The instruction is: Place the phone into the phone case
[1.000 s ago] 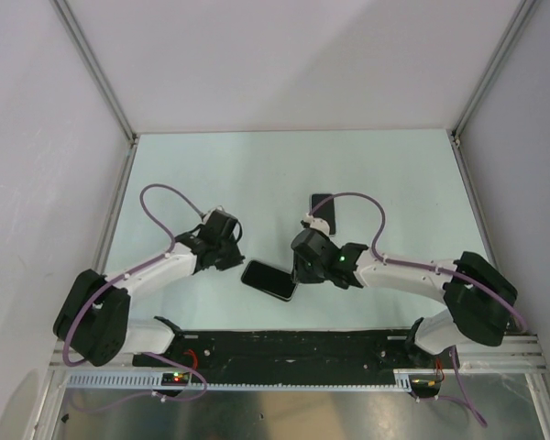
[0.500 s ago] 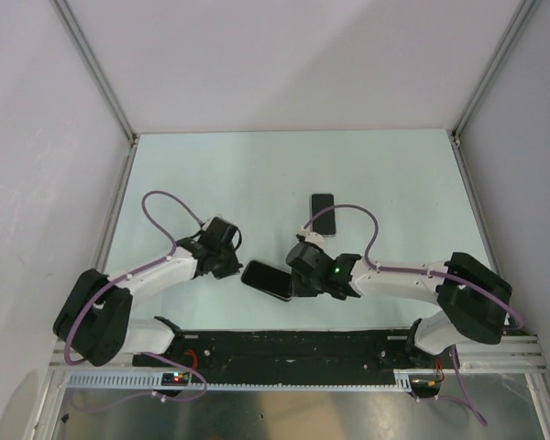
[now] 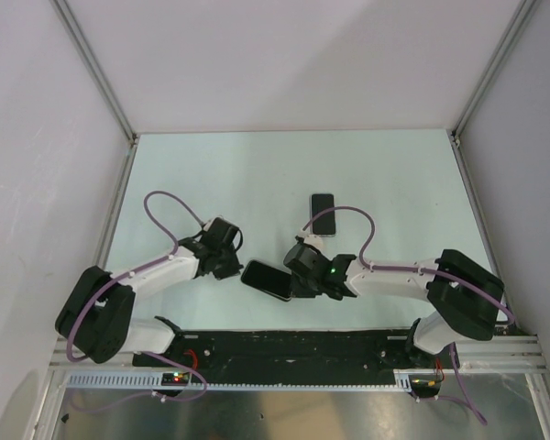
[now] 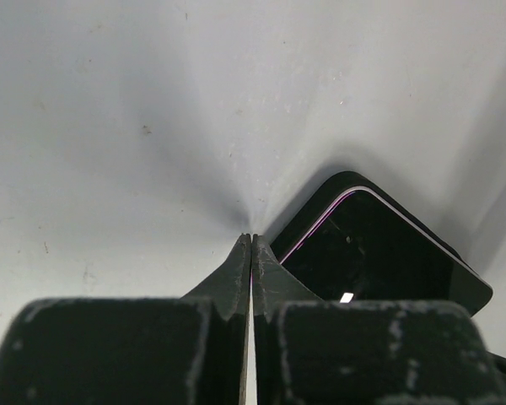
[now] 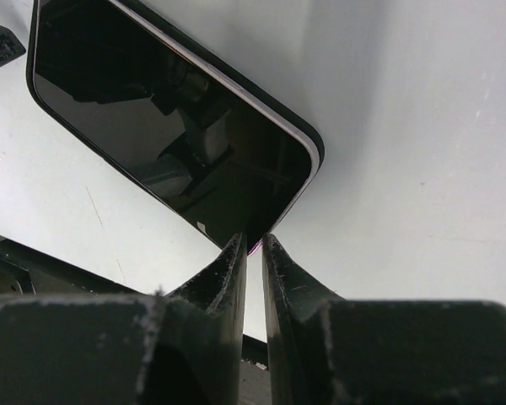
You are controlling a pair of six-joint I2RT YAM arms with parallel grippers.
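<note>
A glossy black phone (image 3: 267,280) with a thin purple edge lies flat at an angle between my grippers, inside a black rim that looks like the case. It also shows in the left wrist view (image 4: 379,261) and the right wrist view (image 5: 169,126). My left gripper (image 3: 236,267) is shut and empty, its tips (image 4: 250,239) touching the phone's left corner. My right gripper (image 3: 294,280) is shut to a narrow slit, its tips (image 5: 254,240) at the phone's right corner with a purple sliver between them. A second black slab (image 3: 323,213) lies farther back; it looks like another phone.
White walls with metal frame posts (image 3: 110,101) enclose the pale table on three sides. A black rail (image 3: 284,348) runs along the near edge by the arm bases. Purple cables (image 3: 165,203) loop above both arms.
My right gripper has moved nearer, down to the phone's right corner, uncovering the back slab. My left gripper has edged nearer and down at the phone's left corner. The phone has barely moved.
</note>
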